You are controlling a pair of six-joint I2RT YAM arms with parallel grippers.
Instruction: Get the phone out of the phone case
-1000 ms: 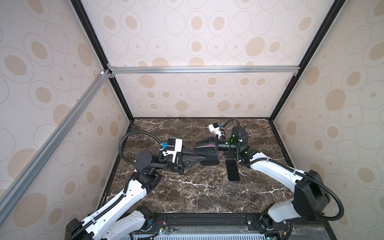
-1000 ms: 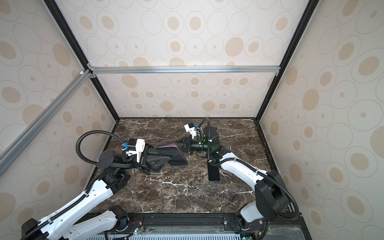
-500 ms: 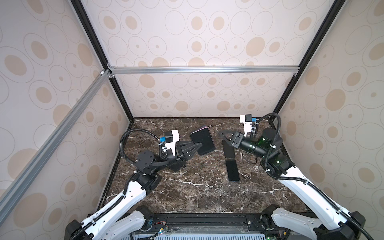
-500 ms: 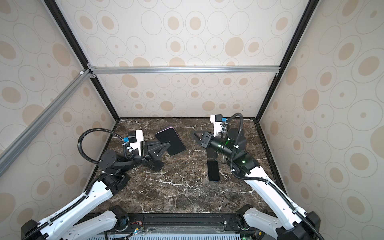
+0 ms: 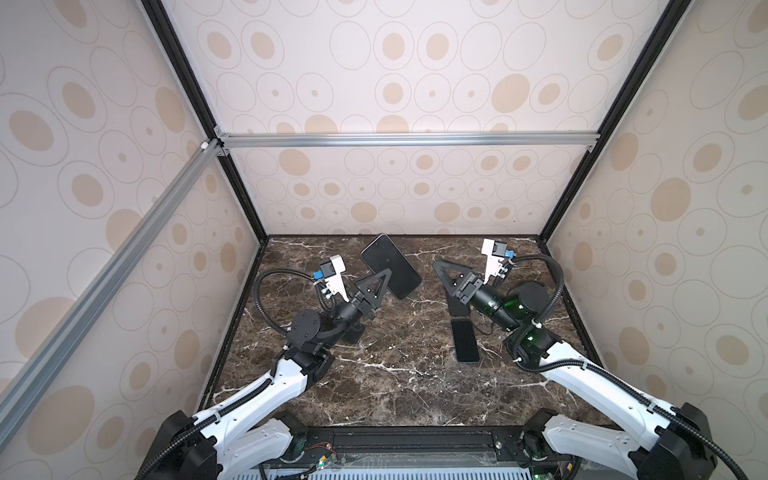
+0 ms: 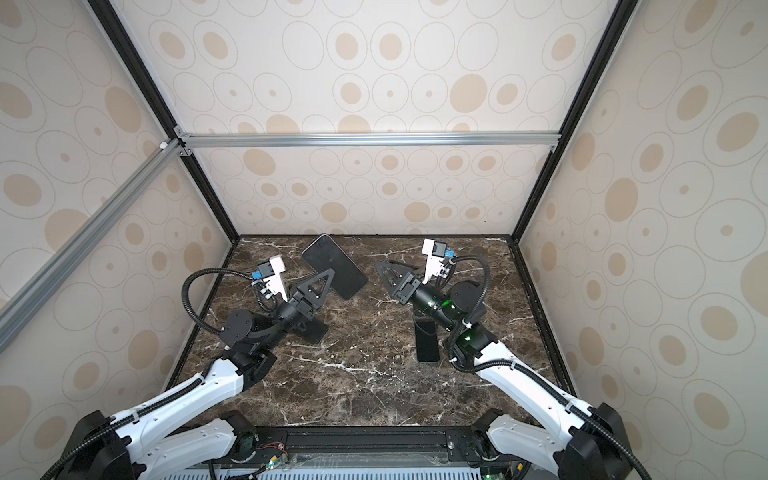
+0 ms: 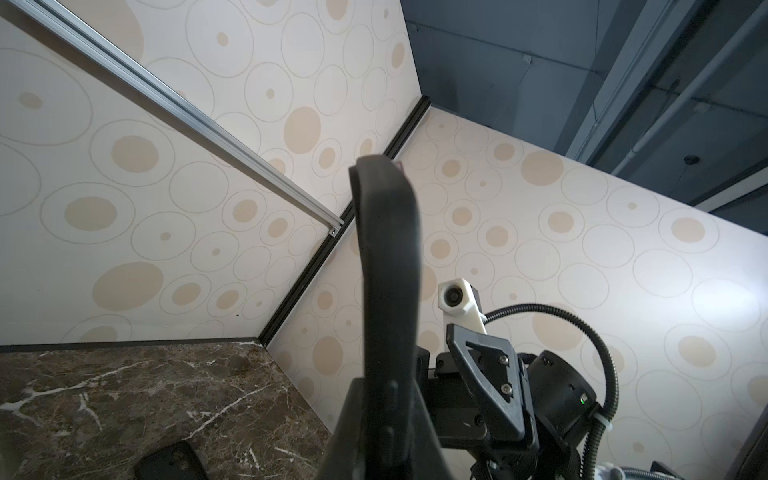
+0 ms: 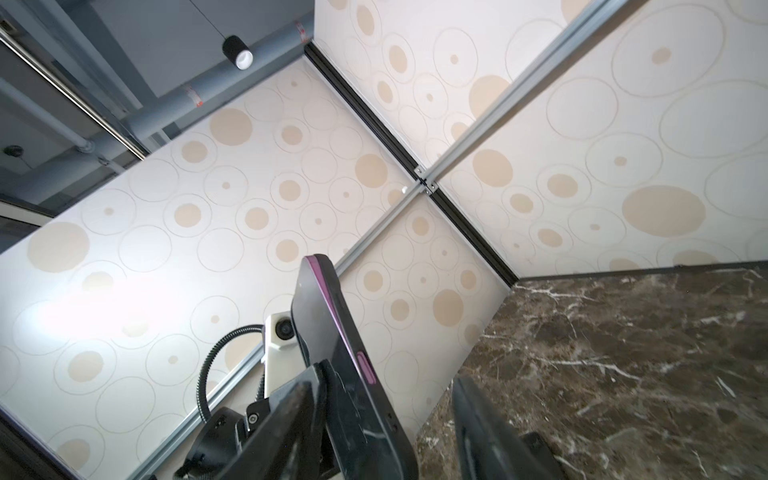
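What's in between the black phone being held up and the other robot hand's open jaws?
Nothing. In both top views only bare brown marble tabletop shows between the black, purple-edged cased phone and the right gripper, whose jaws stand open.

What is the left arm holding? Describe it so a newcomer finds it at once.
Over the dark marble table, left of the middle near the back wall, the left gripper is shut on a black slab, raised and tilted. Unlike the dark phone lying flat by the right arm, it is off the table and has a purple edge.
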